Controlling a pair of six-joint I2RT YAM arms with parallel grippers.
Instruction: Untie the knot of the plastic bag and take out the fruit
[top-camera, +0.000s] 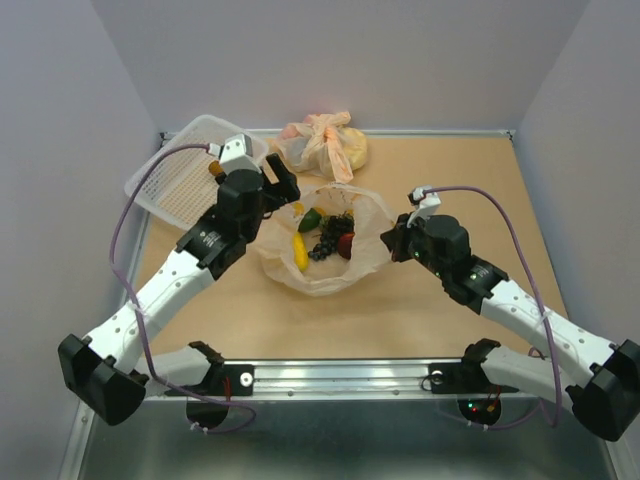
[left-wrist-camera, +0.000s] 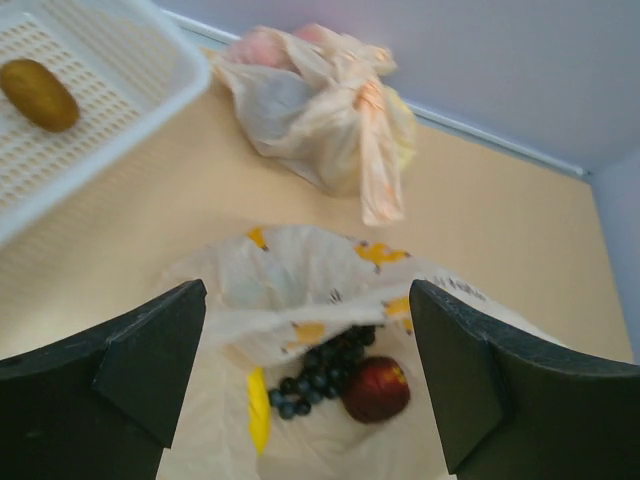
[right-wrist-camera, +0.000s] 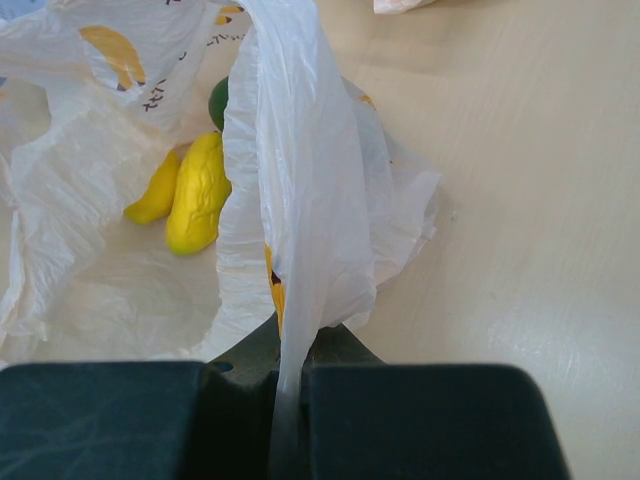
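The plastic bag (top-camera: 330, 282) lies open mid-table, with no knot showing on it. Inside are a yellow banana-like fruit (top-camera: 299, 252), a green one (top-camera: 311, 219), a dark grape bunch (top-camera: 328, 240) and a red plum (top-camera: 346, 244). My left gripper (top-camera: 283, 180) is open and empty above the bag's far-left rim; its wrist view looks down at the grapes (left-wrist-camera: 320, 375) and plum (left-wrist-camera: 377, 388). My right gripper (top-camera: 392, 238) is shut on the bag's right edge (right-wrist-camera: 300, 150), holding it up. A brown kiwi (left-wrist-camera: 38, 93) lies in the white basket (left-wrist-camera: 110, 110).
The white basket (top-camera: 180, 170) stands at the back left, close behind my left arm. A second peach bag (top-camera: 325, 145), knotted around a yellow lump, lies at the back wall behind the open bag. Walls close in the table on three sides.
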